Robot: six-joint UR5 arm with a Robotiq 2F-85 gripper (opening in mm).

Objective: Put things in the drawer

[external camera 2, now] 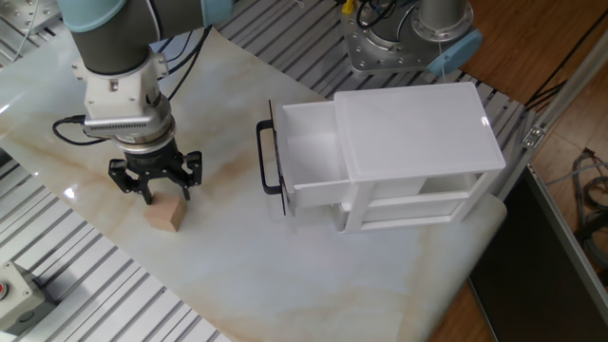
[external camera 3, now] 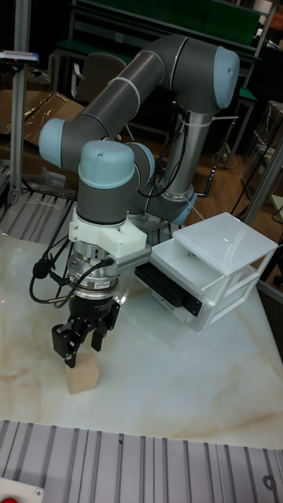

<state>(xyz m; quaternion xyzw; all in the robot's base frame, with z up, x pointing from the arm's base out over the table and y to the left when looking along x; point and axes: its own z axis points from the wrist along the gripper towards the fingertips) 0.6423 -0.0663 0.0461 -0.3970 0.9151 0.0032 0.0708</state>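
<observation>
A small light-tan wooden cube [external camera 2: 164, 217] [external camera 3: 82, 377] rests on the marbled sheet at the left. My gripper [external camera 2: 160, 193] [external camera 3: 81, 351] hangs straight over it, fingers spread and open, tips just above the cube's top face; in the tall fixed view the left fingertip overlaps the cube's top edge. To the right, the white drawer [external camera 2: 309, 152] [external camera 3: 177, 255] with its black bar handle [external camera 2: 269, 159] is pulled out of the white cabinet [external camera 2: 418, 123] [external camera 3: 228, 251] toward my side. Its inside shows nothing.
My own arm's grey base [external camera 2: 408, 38] stands behind the cabinet. A box with a red button [external camera 2: 9, 294] sits at the front left corner. Ribbed metal tabletop surrounds the marbled sheet [external camera 2: 313, 285]. My arm's cable [external camera 2: 71, 128] loops at the wrist.
</observation>
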